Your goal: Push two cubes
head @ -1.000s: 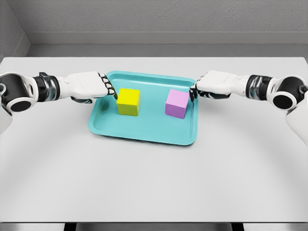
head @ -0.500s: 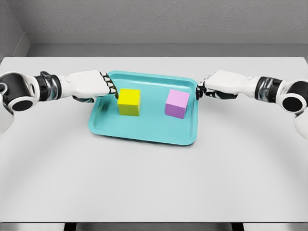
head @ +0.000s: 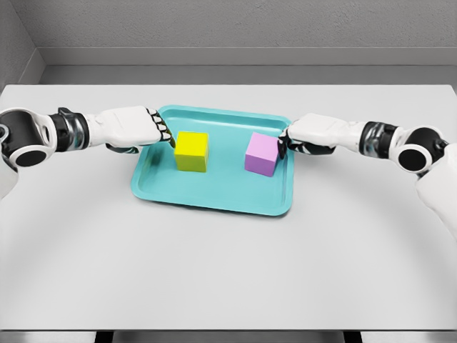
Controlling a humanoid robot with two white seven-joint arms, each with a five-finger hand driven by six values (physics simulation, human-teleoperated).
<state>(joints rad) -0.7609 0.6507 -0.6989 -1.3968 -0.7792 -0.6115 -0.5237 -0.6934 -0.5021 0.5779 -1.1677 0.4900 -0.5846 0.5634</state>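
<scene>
A yellow cube (head: 191, 151) and a pink cube (head: 262, 153) stand apart inside a teal tray (head: 214, 193) on the white table. My left hand (head: 158, 133) reaches in over the tray's left rim, fingers curled into a fist, its knuckles touching or nearly touching the yellow cube's left face. From the right, my right hand (head: 287, 141) is also curled, its fingertips at the pink cube's right face by the tray's right rim. Neither hand holds anything.
The white table (head: 228, 271) stretches wide in front of the tray, with a grey wall behind its far edge. Both forearms lie low over the table on either side of the tray.
The right hand drew back to the right half a second ago and has now come back left to the pink cube's side. The left hand and both cubes have barely shifted.
</scene>
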